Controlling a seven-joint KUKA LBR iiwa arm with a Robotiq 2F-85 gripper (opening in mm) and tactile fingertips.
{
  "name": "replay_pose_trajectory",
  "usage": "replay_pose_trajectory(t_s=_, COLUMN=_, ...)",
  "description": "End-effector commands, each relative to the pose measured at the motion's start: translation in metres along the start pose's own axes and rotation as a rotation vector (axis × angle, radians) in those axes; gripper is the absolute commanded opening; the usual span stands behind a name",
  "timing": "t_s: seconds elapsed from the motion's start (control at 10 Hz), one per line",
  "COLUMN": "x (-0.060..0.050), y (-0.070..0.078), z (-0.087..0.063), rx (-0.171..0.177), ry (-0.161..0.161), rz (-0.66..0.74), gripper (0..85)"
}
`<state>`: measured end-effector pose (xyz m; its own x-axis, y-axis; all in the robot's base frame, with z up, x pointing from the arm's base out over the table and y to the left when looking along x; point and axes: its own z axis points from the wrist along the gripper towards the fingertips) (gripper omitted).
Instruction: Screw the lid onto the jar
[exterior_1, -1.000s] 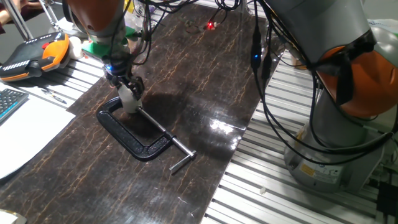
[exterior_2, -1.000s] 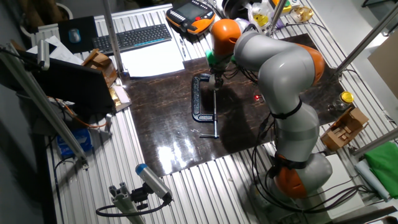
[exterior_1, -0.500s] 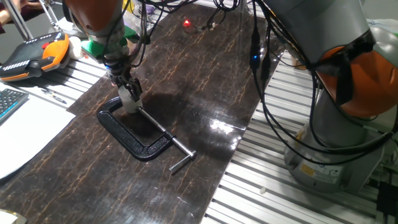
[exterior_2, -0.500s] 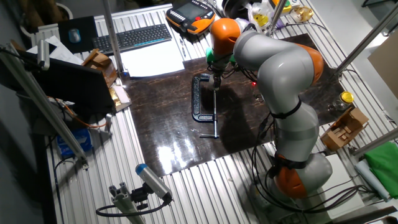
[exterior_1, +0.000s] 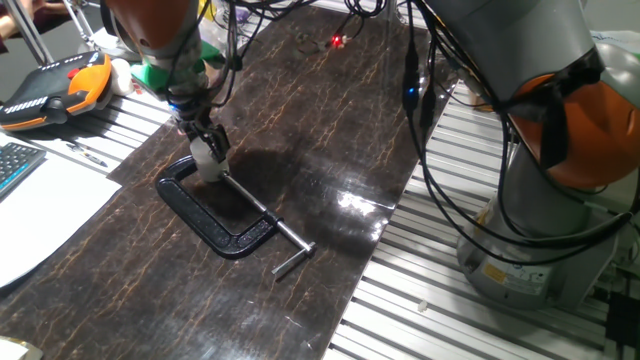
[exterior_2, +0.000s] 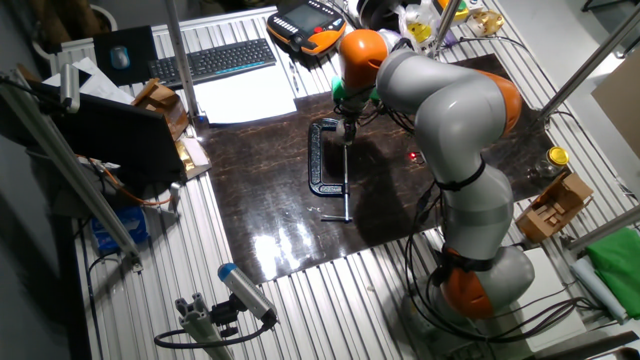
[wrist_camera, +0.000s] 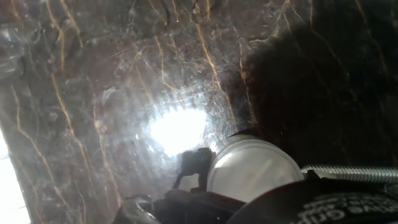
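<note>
The small whitish jar (exterior_1: 211, 172) stands on the dark mat inside the mouth of a black C-clamp (exterior_1: 215, 218), by the clamp's screw end. The pale lid (exterior_1: 208, 153) sits on top of it, with my gripper (exterior_1: 206, 143) coming straight down and open around it. In the hand view the lid (wrist_camera: 252, 171) is a pale round disc at the bottom, with one dark finger (wrist_camera: 196, 163) against its left edge. The clamp's threaded screw (wrist_camera: 348, 173) runs off to the right. In the other fixed view the gripper (exterior_2: 347, 128) hides most of the jar and the lid.
An orange teach pendant (exterior_1: 60, 85) and white paper (exterior_1: 40, 215) lie left of the mat. A keyboard (exterior_2: 210, 60) lies beyond the paper. The clamp's handle bar (exterior_1: 292, 258) juts toward the mat's front. Wooden blocks (exterior_2: 555, 205) and a yellow-capped jar (exterior_2: 557, 157) stand at the right.
The hand has twisted about its own axis over the jar, and the red light on the arm swung left and back. The fingers opened off the lid and the clamp has not moved.
</note>
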<state>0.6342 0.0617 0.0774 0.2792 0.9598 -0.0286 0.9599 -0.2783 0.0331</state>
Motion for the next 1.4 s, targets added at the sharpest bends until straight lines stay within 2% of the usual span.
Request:
replay_pose_trajectory(t_s=0.0, x=0.000, y=-0.001, z=-0.002, rx=0.000, ry=0.000, rz=-0.020, gripper=85.0)
replay_pose_trajectory(t_s=0.2, x=-0.004, y=0.000, z=-0.012, rx=0.004, ry=0.010, rz=-0.062, gripper=85.0)
replay_pose_trajectory(t_s=0.5, x=-0.010, y=0.003, z=-0.043, rx=0.038, ry=0.028, rz=-0.224, gripper=83.7)
replay_pose_trajectory(t_s=0.6, x=-0.010, y=0.001, z=-0.051, rx=0.039, ry=0.024, rz=-0.313, gripper=71.7)
replay_pose_trajectory(t_s=0.7, x=-0.010, y=-0.003, z=-0.057, rx=0.034, ry=0.014, rz=-0.411, gripper=55.7)
replay_pose_trajectory(t_s=0.8, x=-0.010, y=-0.008, z=-0.060, rx=0.039, ry=-0.007, rz=-0.512, gripper=39.0)
replay_pose_trajectory(t_s=0.9, x=-0.010, y=-0.012, z=-0.062, rx=0.044, ry=-0.030, rz=-0.607, gripper=26.0)
replay_pose_trajectory(t_s=1.1, x=-0.018, y=-0.014, z=-0.068, rx=0.050, ry=-0.032, rz=-0.820, gripper=0.7)
replay_pose_trajectory(t_s=1.3, x=-0.023, y=-0.019, z=-0.074, rx=0.056, ry=-0.042, rz=-0.980, gripper=0.7)
